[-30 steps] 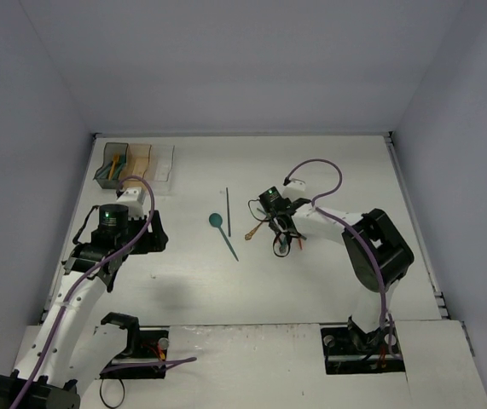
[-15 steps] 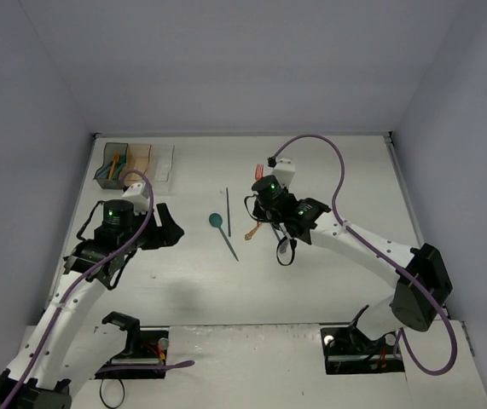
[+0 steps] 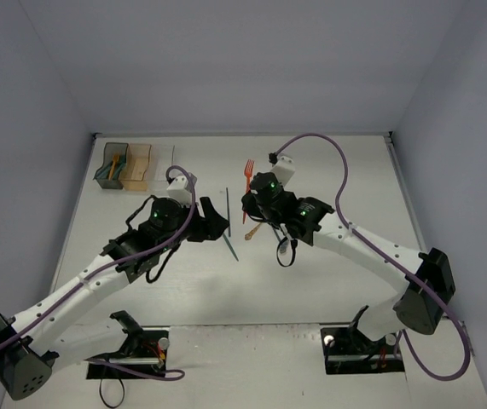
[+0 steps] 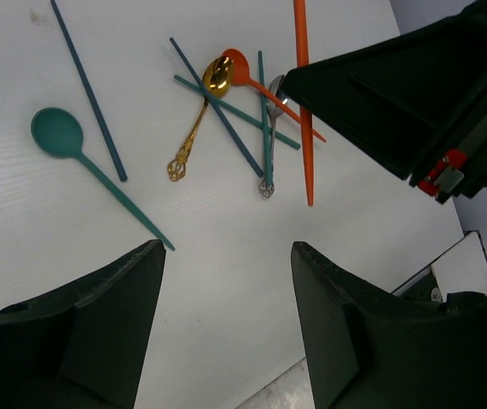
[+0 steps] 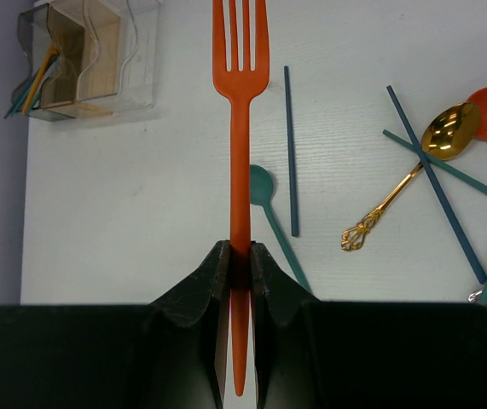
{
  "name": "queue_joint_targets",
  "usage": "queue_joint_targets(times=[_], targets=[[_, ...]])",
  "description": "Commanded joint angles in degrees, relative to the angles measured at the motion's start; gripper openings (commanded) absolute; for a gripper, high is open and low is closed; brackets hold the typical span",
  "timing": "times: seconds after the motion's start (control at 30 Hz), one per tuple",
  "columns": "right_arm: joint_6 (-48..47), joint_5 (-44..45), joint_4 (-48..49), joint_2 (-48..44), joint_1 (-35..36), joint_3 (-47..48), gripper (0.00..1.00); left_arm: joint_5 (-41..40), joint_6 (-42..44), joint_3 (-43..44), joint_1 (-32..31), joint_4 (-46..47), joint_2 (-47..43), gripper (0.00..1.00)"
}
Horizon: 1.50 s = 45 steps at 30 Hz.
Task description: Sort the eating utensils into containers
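My right gripper (image 3: 249,204) (image 5: 240,251) is shut on the handle of an orange fork (image 5: 240,128) (image 3: 248,175), held above the table with the tines pointing toward the back; its handle also shows in the left wrist view (image 4: 304,128). My left gripper (image 3: 213,220) (image 4: 226,251) is open and empty, hovering over the teal spoon (image 4: 56,132) (image 5: 261,186) and dark blue stick (image 4: 89,89) (image 5: 290,153). A pile with a gold spoon (image 4: 217,75) (image 5: 450,132), an orange spoon (image 4: 236,61), a silver spoon (image 4: 275,89) and teal and blue sticks lies under the right arm.
The joined bins stand at the back left: dark grey (image 3: 113,162), amber (image 3: 139,164), clear (image 3: 165,166); they also show in the right wrist view (image 5: 81,60). The grey bin holds orange and teal utensils. The two grippers are close together mid-table.
My left arm swung from beside the bins to the table's middle, over the teal spoon. My right gripper lifted the orange fork from the pile and moved it left and back.
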Motion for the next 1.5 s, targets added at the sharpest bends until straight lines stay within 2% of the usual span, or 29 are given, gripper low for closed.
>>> queue_joint_targets(times=[0.0,0.1,0.53,0.67,0.9,0.93,1.03,1.1,1.17,1.47], targets=[[5.17,-0.38,1.55,-3.45,0.23,1.88,0.00,-2.41,-1.93,3.92,-1.19,11.88,2.52,0.57],[6.27,-0.87,1.55,-4.08,0.33,1.13,0.00,-0.97,-1.99,4.62,-1.93,16.30,4.76,0.56],[7.61,-1.13,1.55,-5.13,0.36,0.69,0.00,1.89,-0.62,7.84,-4.62,17.89,10.02,0.45],[8.65,-1.74,1.63,-5.12,0.36,0.69,0.00,2.16,-0.53,8.01,-4.88,18.15,11.68,0.36],[10.25,-2.10,1.64,-5.30,0.36,0.23,0.00,0.91,0.00,8.10,-5.06,18.88,13.12,0.28],[10.26,-2.10,1.64,-5.31,0.37,0.16,0.00,0.74,0.01,8.11,-5.07,19.04,13.19,0.26],[10.34,-2.10,1.64,-5.39,0.38,-0.07,0.00,-0.02,0.24,8.19,-5.08,19.21,12.97,0.10],[10.32,-1.88,1.64,-5.49,0.43,-0.38,0.01,-0.59,0.14,7.90,-5.13,19.12,12.62,0.02],[10.18,-1.51,1.64,-5.57,0.36,-0.46,0.06,-0.89,-0.15,7.60,-5.13,19.12,12.26,0.00],[6.63,2.07,1.55,-6.78,-0.15,-1.42,0.72,-2.14,-4.15,3.64,-4.03,18.56,9.47,0.00]])
